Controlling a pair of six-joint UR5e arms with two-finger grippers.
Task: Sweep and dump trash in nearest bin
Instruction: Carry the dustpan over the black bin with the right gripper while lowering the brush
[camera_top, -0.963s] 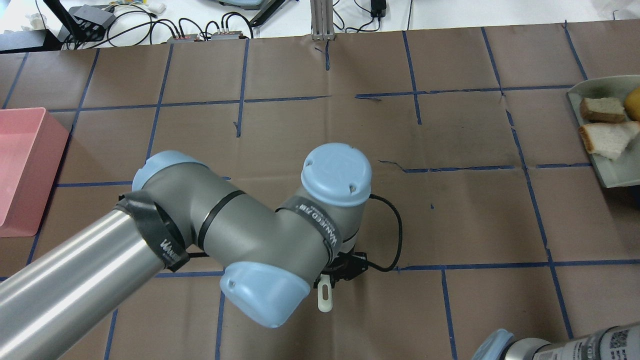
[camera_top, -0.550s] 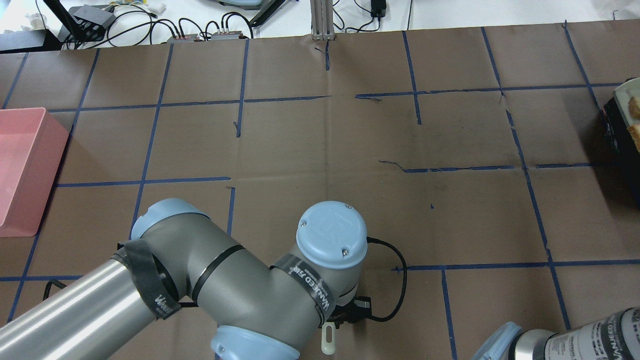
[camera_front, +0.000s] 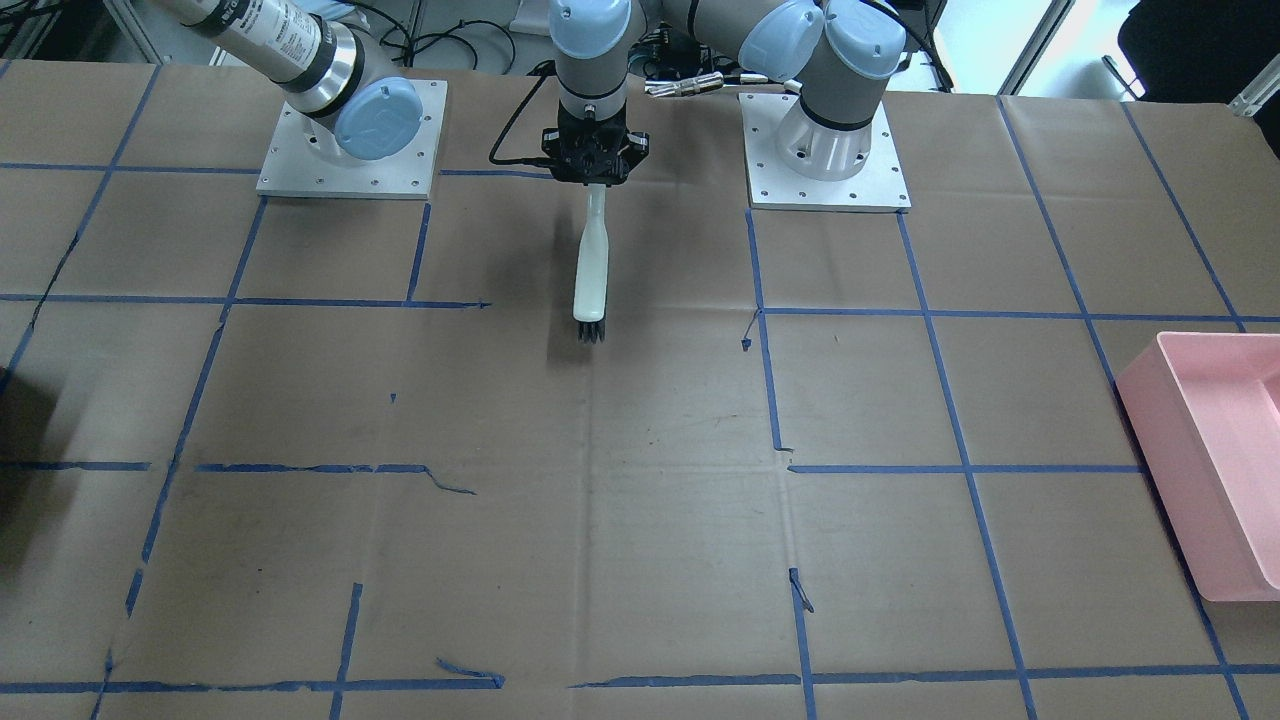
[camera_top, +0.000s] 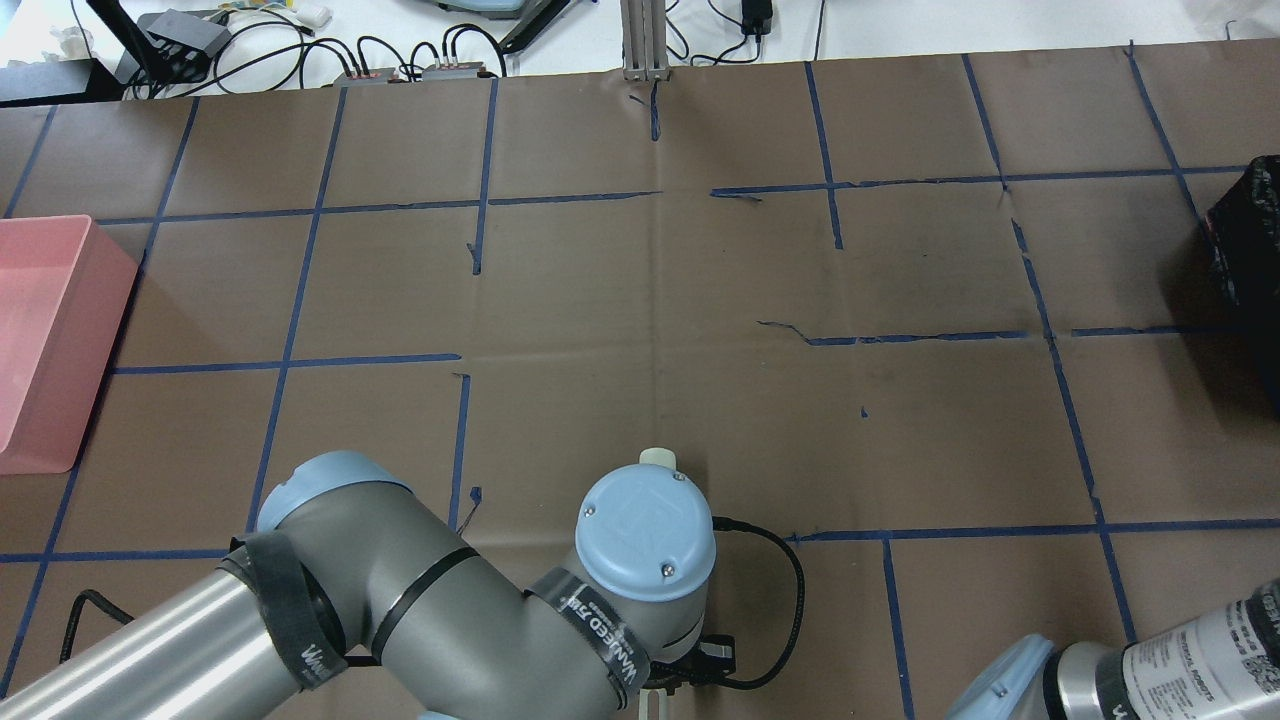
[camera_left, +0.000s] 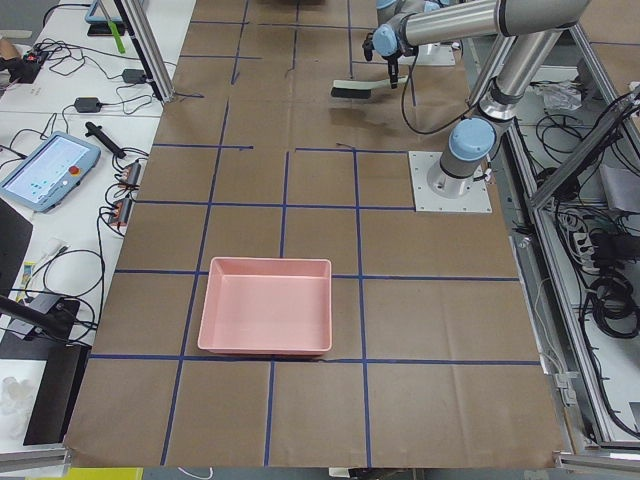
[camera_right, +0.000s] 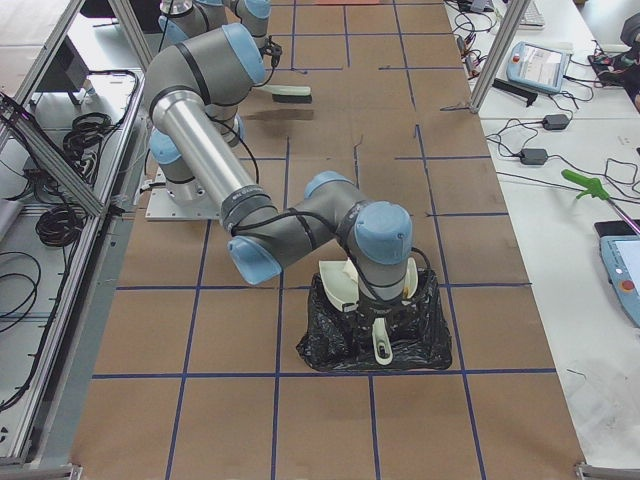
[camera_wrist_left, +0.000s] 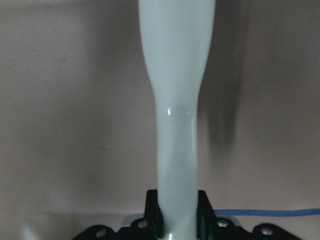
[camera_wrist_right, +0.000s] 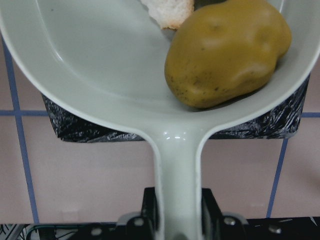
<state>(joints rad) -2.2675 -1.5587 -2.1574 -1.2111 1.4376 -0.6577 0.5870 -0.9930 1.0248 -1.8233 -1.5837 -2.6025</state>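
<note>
My right gripper (camera_wrist_right: 177, 220) is shut on the handle of a pale dustpan (camera_wrist_right: 100, 65) and holds it over a black-lined bin (camera_right: 420, 345). The yellow-brown potato-like lump (camera_wrist_right: 227, 50) and one piece of white bread (camera_wrist_right: 167, 10) lie in the pan. The second bread piece is out of view. My left gripper (camera_front: 595, 165) is shut on the white handle of a brush (camera_front: 590, 270) with black bristles, near the robot's base. The handle fills the left wrist view (camera_wrist_left: 175, 100).
A pink bin (camera_front: 1220, 470) stands at the table's end on my left; it also shows in the overhead view (camera_top: 40, 340). The black bin shows at the overhead view's right edge (camera_top: 1250, 240). Brown paper with blue tape lines covers the table.
My left arm has drawn back toward the base and the brush now points away from the robot. The dustpan with the bread has left the overhead view's right edge, uncovering the black bin.
</note>
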